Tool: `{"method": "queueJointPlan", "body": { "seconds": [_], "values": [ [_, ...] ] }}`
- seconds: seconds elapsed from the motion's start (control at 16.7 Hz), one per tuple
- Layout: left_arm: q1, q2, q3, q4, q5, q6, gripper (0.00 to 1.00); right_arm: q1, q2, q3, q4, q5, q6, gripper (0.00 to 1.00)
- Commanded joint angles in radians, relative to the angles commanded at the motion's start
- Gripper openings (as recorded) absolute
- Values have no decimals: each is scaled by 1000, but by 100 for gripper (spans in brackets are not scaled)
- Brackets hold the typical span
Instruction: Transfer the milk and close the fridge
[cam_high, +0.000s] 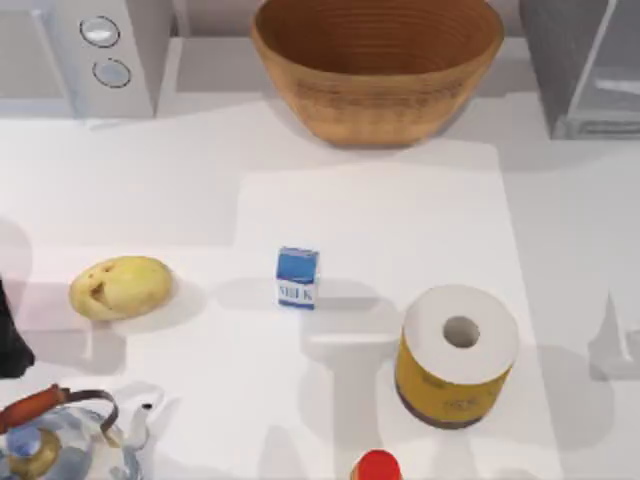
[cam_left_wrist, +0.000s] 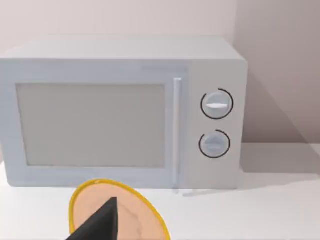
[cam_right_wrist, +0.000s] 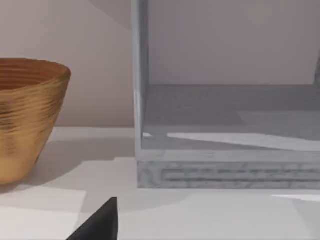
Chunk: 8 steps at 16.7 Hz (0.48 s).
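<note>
The milk, a small carton with a blue top and a white band, stands upright in the middle of the table, with nothing gripping it. The fridge is the dark-grey box at the back right, with an open front in a light frame. In the right wrist view the fridge shows its bare grey inside, so it stands open. A dark part of my left gripper sits at the table's left edge, near the potato. A dark tip of my right gripper points toward the fridge from some way off.
A wicker basket stands at the back centre and a light-grey microwave with two dials at the back left. A potato lies left of the milk. A yellow-wrapped paper roll, a kettle and a red object sit along the front.
</note>
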Motion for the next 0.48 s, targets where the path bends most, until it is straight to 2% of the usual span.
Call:
{"method": "queueJointPlan", "body": {
  "seconds": [0.24, 0.36, 0.48],
  "values": [
    [0, 0, 0, 0, 0, 0, 100, 37, 36, 1, 36, 37, 1, 100],
    [0, 0, 0, 0, 0, 0, 100, 114, 110, 4, 107, 114, 3, 100],
    [0, 0, 0, 0, 0, 0, 100, 232, 213, 7, 204, 232, 5, 100]
  ]
}}
